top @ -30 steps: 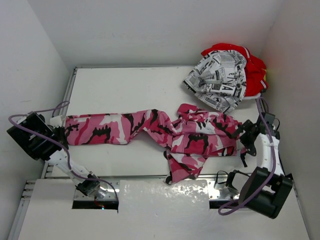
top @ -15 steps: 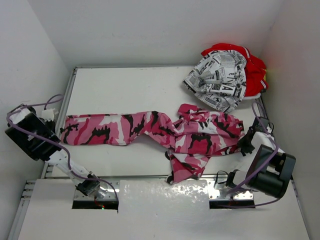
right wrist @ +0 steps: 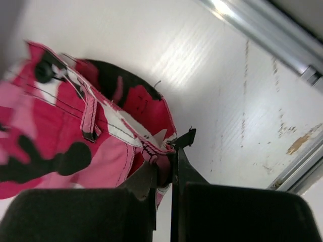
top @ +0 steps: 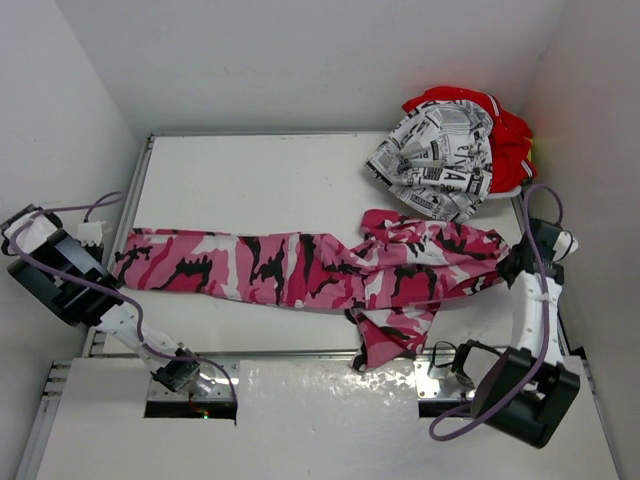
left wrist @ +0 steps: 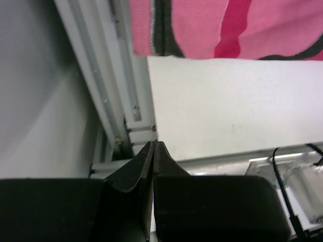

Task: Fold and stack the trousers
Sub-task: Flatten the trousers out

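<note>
The trousers [top: 300,270] are soft matt cloth, the white table [top: 260,180] smooth and faintly scuffed, the nine-o'clock rail [left wrist: 101,75] dull metal.

Camouflage trousers [top: 300,270] straighter (perhaps taut)

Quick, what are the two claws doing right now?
Left claw: closed, nothing in it.
Right claw: closed on the pink camouflage trousers.
</note>
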`<state>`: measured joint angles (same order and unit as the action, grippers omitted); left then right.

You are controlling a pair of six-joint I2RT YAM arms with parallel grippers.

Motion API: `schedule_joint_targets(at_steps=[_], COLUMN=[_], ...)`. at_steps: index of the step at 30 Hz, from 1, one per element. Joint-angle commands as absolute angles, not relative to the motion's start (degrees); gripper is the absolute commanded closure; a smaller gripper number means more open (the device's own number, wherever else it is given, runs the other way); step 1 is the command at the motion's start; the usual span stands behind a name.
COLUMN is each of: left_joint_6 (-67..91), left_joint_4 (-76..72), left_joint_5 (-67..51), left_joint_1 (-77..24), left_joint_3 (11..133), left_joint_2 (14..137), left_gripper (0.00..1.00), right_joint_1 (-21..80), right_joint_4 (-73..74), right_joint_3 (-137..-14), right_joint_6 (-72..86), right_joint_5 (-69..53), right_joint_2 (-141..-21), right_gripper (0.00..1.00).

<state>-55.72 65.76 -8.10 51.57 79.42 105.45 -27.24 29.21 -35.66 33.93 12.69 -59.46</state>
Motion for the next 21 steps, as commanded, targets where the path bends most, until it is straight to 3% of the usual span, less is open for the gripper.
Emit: schedule_joint_targets(at_steps=[1, 6, 13, 15, 16, 17, 19, 21], left_joint_6=[-58.88, -59.68, -60.29, -62.57, -62.84, -63.28, -63.19, -62.23], left_joint_4=[69.25, 72.86, 72.77, 75.40, 75.15, 74.45, 71.30, 69.44], left_joint_5=[-6.16, -6.06, -4.03, -8.51, -9.31, -9.40, -6.96, -5.54], left_joint_1=[53.34, 53.44, 53.26, 51.78, 50.81, 49.93, 46.86, 44.92], left_joint_3=[84.36, 90.26, 85.52, 85.61, 84.39, 83.51, 79.92, 77.97], left_joint_2=[102.04, 103.27, 102.75, 101.87, 100.04, 98.98, 96.52, 95.72], left_gripper=[1.00, 1.00, 1.00, 0.91, 0.82, 0.79, 0.72, 0.69], right_joint_1=[-27.60, -27.60, -27.60, -27.60, -27.68, -27.60, -27.68, -27.60], right_joint_4=[32.34, 32.52, 35.16, 35.51, 35.94, 36.64, 37.70, 37.36], right_joint_3=[-41.83, -50.18, -51.59, -50.98, -50.72, -50.63, -50.36, -50.45], right_joint_6=[35.42, 31.65, 32.43, 33.48, 34.36, 34.71, 36.20, 36.21], right_joint_5=[16.71, 14.94, 15.47, 16.17, 16.69, 16.87, 18.45, 20.12], right_joint_2=[-55.55, -54.67, -52.56, -53.35, -54.31, -54.66, -54.84, -54.06], right_gripper=[1.00, 1.00, 1.00, 0.96, 0.64, 0.46, 0.18, 0.10])
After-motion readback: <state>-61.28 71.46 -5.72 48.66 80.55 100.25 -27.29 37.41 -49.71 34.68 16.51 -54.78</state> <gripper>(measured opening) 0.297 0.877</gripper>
